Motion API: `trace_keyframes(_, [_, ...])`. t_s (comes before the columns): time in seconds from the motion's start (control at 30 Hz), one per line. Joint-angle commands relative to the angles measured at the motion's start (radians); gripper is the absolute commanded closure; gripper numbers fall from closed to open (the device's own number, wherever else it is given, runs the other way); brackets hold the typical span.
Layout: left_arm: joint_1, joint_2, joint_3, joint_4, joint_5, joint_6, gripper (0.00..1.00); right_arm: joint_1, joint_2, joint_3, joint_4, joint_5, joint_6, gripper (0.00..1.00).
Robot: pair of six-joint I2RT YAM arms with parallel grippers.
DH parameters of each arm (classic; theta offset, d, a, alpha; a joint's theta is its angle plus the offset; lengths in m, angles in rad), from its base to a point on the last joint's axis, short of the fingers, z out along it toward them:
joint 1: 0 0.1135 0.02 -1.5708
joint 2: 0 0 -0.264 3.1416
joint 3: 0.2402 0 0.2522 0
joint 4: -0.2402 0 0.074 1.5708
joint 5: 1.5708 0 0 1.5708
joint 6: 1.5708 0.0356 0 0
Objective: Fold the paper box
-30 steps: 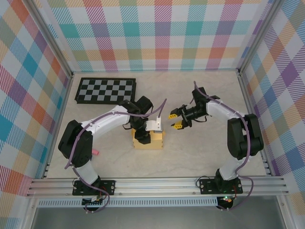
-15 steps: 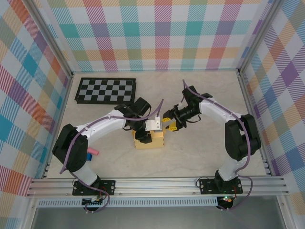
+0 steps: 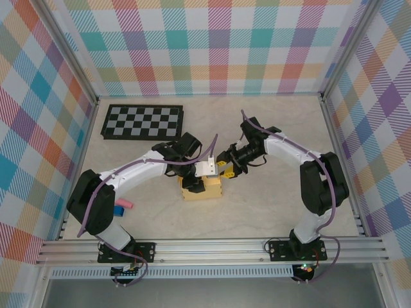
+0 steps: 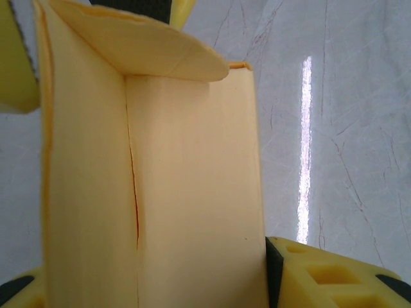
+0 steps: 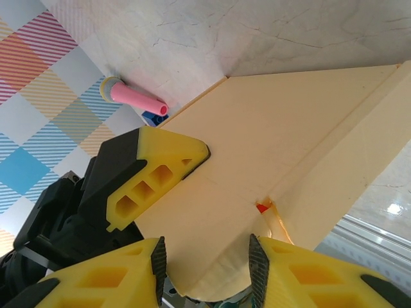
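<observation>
The yellow-orange paper box (image 3: 201, 187) stands partly folded in the middle of the table. My left gripper (image 3: 209, 169) reaches over it from the left. In the left wrist view its panels (image 4: 192, 192) stand between my left fingers, and the right pad (image 4: 272, 269) presses the box's side. My right gripper (image 3: 226, 169) meets the box from the right. In the right wrist view the right gripper (image 5: 205, 260) stands open around a rounded tab (image 5: 212, 273) of the box (image 5: 282, 141). One left finger (image 5: 154, 173) rests on that same panel.
A black-and-white checkerboard (image 3: 142, 122) lies at the back left. Small pink (image 3: 126, 204) and blue (image 3: 119, 210) pieces sit by the left arm, the pink one (image 5: 135, 96) also in the right wrist view. Plaid walls close three sides.
My right gripper has moved left from open table to the box's upper right edge, its fingers now around the tab. The left arm has shifted slightly while staying on the box.
</observation>
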Motion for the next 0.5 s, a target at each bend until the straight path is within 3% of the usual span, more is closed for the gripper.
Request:
trace_keyframes(0.0, [-0.009, -0.007, -0.02, 0.018, 0.033, 0.008, 0.5, 0.014, 0.027, 0.009, -0.012, 0.006, -0.012, 0.6])
trace_keyframes(0.17, [-0.017, -0.007, -0.021, 0.015, 0.022, 0.023, 0.5, 0.017, 0.043, 0.047, -0.105, 0.085, -0.113, 0.61])
trace_keyframes(0.47, [-0.019, -0.007, -0.014, 0.007, 0.02, 0.032, 0.5, 0.017, 0.05, 0.051, -0.108, 0.081, -0.165, 0.65])
